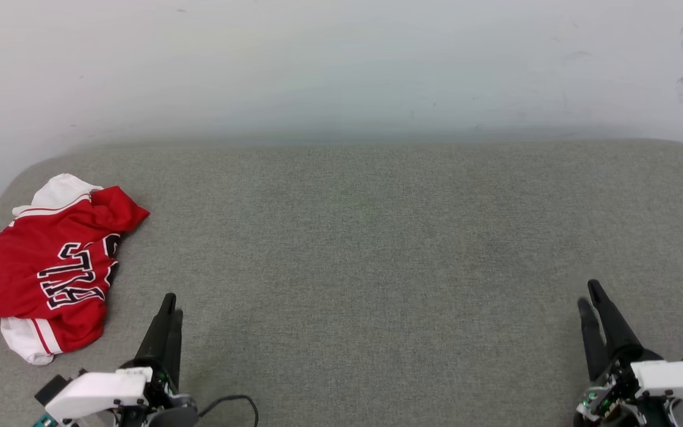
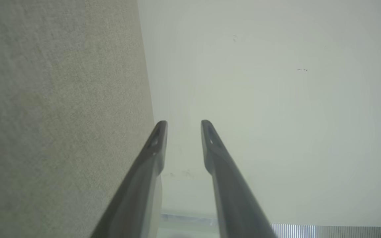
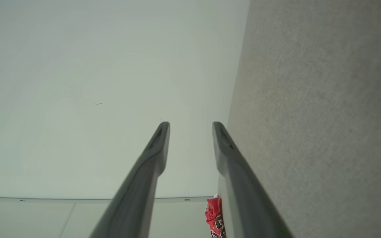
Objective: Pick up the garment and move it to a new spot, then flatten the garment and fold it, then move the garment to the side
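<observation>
Garment (image 1: 51, 267) heaped near left jaws, apparently untouched; far from right jaws

Count on inspection: one garment (image 1: 51, 273), red, with two white sleeves showing. One grey fabric surface (image 1: 377, 249) lies beneath it, and one pale wall (image 1: 341, 65) stands behind. Two grippers are present, the left gripper (image 1: 171, 305) and the right gripper (image 1: 588, 292), each with two dark fingers (image 1: 160, 338), four in all. One black cable (image 1: 241, 403) is noted. The letters on the garment number perhaps four; folds hide part of the print, so that figure is uncertain.
</observation>
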Controlling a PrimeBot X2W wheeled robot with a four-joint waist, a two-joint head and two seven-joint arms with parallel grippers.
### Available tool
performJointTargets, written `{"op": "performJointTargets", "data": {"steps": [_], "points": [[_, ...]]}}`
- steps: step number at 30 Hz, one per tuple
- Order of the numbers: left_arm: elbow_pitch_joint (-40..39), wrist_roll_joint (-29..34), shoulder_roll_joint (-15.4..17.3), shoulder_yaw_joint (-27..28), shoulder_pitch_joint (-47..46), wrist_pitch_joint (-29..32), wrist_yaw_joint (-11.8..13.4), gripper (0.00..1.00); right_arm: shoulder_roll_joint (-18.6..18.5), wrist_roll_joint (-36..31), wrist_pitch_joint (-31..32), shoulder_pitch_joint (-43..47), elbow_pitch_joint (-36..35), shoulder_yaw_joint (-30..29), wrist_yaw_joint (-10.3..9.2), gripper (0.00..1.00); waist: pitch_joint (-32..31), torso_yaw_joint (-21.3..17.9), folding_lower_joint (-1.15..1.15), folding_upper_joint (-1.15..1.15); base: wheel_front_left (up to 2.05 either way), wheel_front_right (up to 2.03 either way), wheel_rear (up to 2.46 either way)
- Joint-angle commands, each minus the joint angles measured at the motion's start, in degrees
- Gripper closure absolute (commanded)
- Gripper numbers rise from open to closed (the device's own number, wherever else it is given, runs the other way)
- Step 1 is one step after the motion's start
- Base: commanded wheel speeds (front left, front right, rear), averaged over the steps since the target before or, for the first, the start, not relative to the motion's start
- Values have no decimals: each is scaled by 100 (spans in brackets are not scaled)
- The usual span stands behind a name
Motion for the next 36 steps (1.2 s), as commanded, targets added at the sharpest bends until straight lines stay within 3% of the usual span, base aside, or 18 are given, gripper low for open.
{"op": "performJointTargets", "data": {"steps": [1, 20, 26, 36], "points": [[-13, 16, 0, -8, 6, -27, 0, 0, 0, -17, -26, 3, -9, 17, 0, 0, 2, 0, 0, 0, 0, 0, 0], [-19, 547, 6, 103, 137, -528, -4, 0, 0, -875, -529, -27, 99, 106, 0, 0, 4, -11, 0, 0, 0, 0, 0], [-70, 978, 7, 224, 152, -672, -5, 0, 0, -1417, -673, -56, 48, 79, 0, 0, 3, -14, 0, 0, 0, 0, 0], [-330, 1819, 10, 613, 167, -895, -7, 0, -1, -3008, -897, -53, -435, 104, 0, 0, 14, -24, 0, 0, 0, 0, 0]]}}
